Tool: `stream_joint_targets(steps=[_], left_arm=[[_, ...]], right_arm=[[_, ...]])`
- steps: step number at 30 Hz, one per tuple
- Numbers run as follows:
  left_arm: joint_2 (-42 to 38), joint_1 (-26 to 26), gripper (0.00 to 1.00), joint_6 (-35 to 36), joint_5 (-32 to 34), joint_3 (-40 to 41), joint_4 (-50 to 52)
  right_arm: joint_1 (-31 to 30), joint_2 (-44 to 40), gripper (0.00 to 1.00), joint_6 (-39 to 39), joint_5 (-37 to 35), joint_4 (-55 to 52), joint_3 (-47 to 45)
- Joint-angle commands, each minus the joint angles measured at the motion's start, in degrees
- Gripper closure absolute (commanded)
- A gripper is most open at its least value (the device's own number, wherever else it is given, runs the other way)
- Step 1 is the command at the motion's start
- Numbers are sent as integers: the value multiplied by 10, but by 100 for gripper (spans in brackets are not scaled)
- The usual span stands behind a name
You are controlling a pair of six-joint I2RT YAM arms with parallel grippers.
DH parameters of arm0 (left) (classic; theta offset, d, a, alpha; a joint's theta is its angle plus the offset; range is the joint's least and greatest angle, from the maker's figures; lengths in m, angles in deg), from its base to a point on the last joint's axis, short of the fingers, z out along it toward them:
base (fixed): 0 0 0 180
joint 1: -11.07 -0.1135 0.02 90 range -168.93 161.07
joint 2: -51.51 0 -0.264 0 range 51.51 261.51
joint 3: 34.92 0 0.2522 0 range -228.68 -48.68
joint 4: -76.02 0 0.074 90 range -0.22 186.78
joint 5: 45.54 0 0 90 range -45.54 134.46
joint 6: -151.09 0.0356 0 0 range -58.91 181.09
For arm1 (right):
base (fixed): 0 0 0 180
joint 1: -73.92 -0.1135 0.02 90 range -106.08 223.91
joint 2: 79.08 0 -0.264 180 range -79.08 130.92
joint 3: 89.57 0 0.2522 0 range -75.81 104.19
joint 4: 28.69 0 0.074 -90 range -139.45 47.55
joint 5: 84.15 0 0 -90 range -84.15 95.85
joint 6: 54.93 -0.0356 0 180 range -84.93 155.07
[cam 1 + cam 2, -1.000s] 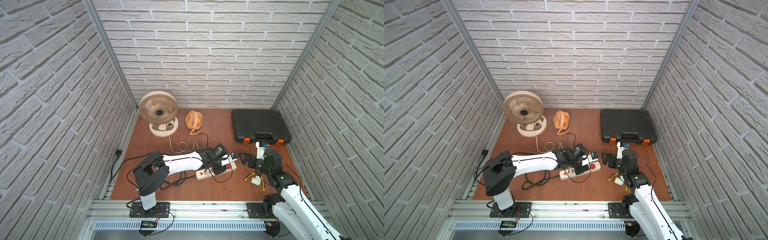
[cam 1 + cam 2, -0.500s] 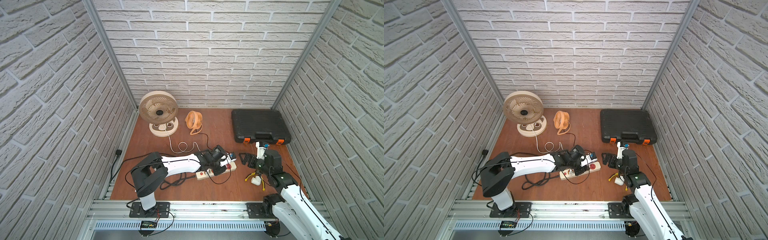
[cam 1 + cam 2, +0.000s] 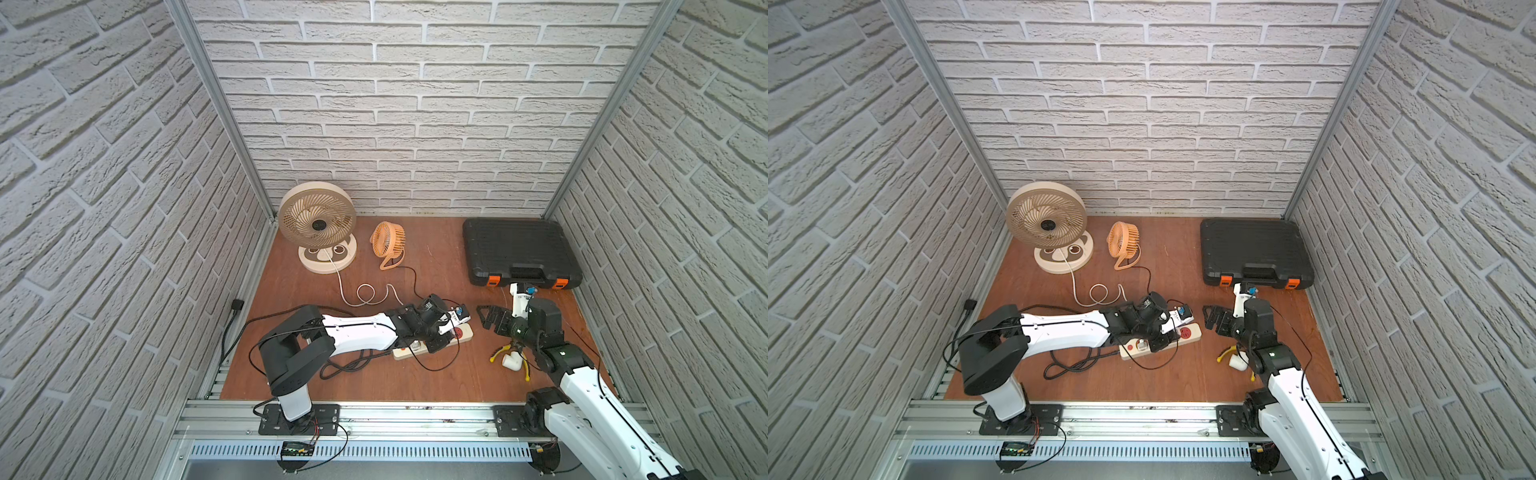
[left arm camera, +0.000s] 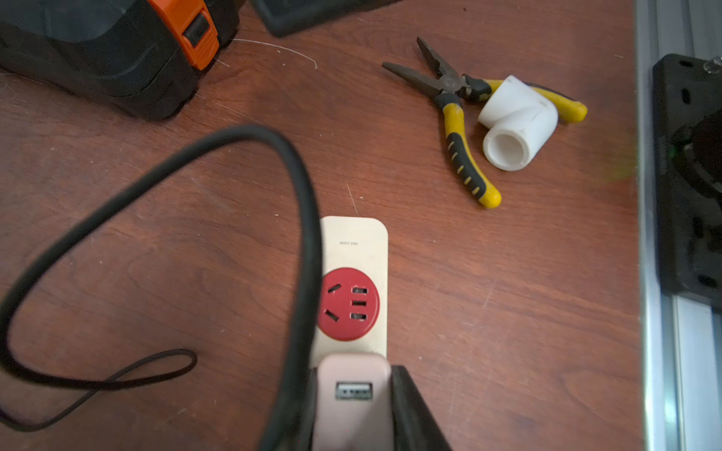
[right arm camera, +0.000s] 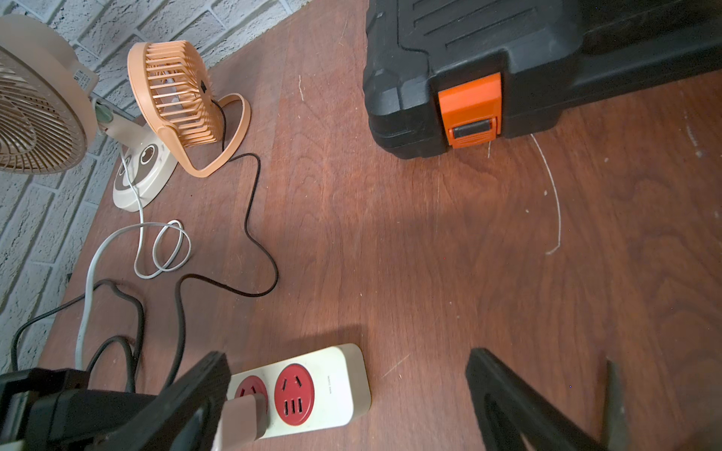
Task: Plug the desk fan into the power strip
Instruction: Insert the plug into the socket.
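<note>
Right now my left gripper (image 4: pixel 353 371) is clamped on a pink USB adapter (image 4: pixel 351 421), which sits at the second socket from the end of the power strip (image 4: pixel 353 242). The strip lies flat on the wooden table (image 4: pixel 508 312) between both arms. My right gripper (image 5: pixel 347 357) hangs with its jaws wide apart and empty, just beside the strip's end.

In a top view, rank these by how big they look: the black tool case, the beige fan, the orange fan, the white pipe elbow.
Largest to smallest in a top view:
1. black tool case
2. beige fan
3. orange fan
4. white pipe elbow
The elbow lies nearer the front yet looks smallest; no two look alike.
</note>
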Motion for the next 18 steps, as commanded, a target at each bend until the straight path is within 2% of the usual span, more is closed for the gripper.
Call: stream_joint_targets(steps=[1, 18], left_arm=[[73, 1, 100, -20, 54, 56, 87], [79, -2, 100, -36, 56, 80, 69]], right_arm=[[6, -1, 1, -5, 8, 26, -8], [5, 30, 1, 2, 86, 55, -6]])
